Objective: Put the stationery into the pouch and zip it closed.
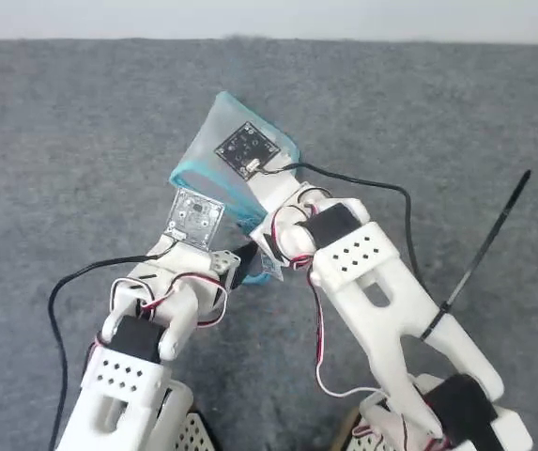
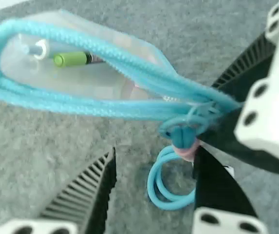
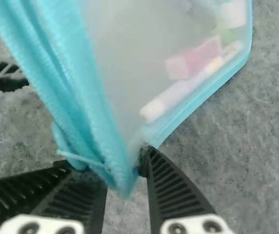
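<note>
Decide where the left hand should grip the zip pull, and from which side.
Grip the cord loop just under its knot, coming from beyond the pouch's corner: the loop hangs free there, inside the open left hand.

Mid-table point(image 1: 71, 122), the pouch point(image 1: 210, 141) sits between two arms that come in from the near edge, one at left and one at right. The right hand point(image 3: 127, 170) grips the pouch's near corner, with one finger on each side of the edge. Stationery point(image 3: 193, 61) lies inside, toward the far end. Just left of it, the left hand point(image 2: 154, 161) has its fingers apart astride the zip end. A cord loop point(image 2: 151, 183) hangs between them, nearer one finger. Pens point(image 2: 73, 59) lie inside the pouch's open mouth, beyond the loop.
</note>
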